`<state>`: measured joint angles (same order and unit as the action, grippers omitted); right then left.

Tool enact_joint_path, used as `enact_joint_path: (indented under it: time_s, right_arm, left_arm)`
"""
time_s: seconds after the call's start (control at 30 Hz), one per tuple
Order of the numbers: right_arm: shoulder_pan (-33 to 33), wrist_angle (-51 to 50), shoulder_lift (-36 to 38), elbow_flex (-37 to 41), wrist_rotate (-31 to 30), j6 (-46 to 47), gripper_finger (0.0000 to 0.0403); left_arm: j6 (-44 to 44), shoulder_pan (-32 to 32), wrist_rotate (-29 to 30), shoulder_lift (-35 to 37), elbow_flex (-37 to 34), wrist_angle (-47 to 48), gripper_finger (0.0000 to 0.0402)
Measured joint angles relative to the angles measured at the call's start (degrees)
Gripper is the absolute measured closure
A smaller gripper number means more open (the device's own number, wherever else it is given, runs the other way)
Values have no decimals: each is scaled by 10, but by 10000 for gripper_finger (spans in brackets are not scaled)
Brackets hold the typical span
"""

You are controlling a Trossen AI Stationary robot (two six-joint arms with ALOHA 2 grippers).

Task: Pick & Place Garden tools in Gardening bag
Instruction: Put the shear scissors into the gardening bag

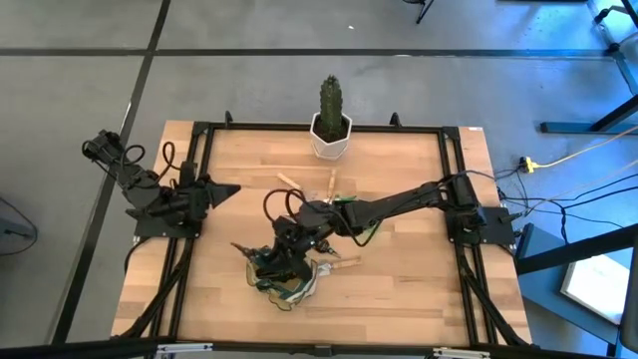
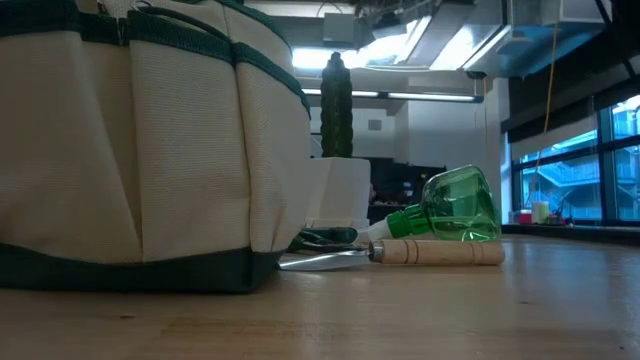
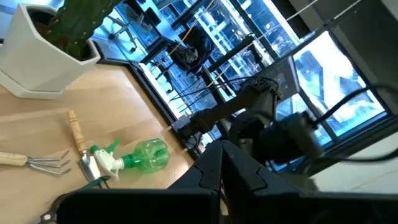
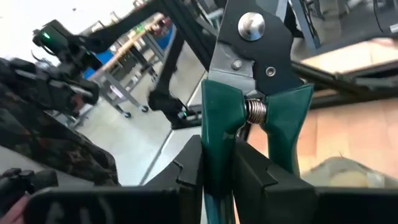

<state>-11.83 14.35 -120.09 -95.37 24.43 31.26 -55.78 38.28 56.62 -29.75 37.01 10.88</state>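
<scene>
I have the right gripper [image 4: 217,171] stretched out over the gardening bag [image 1: 284,271] near the middle of the table [image 1: 399,289], its jaws clenched on one green handle of the pruning shears [image 4: 255,81], which stand blade-up in its wrist view. The left gripper [image 3: 221,168] waits at the table's left edge, jaws clenched on nothing. Right of the bag lie the green sprayer [image 2: 455,208] and the wooden-handled trowel [image 2: 400,253]; the fork [image 3: 37,162] lies close by them. The cactus [image 1: 330,103] in its white pot [image 1: 330,140] stands at the far edge.
</scene>
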Motion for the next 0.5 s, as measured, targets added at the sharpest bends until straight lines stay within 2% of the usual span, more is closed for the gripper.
enact_joint_path:
  time_s: [0.23,0.5]
  right_arm:
    - [-6,-24,-2,0,-9,-13,349]
    - [-18,-69,-17,1,-47,-30,349]
  left_arm:
    - [8,0,0,-10,0,-31,399]
    - [40,0,-1,-17,0,-76,398]
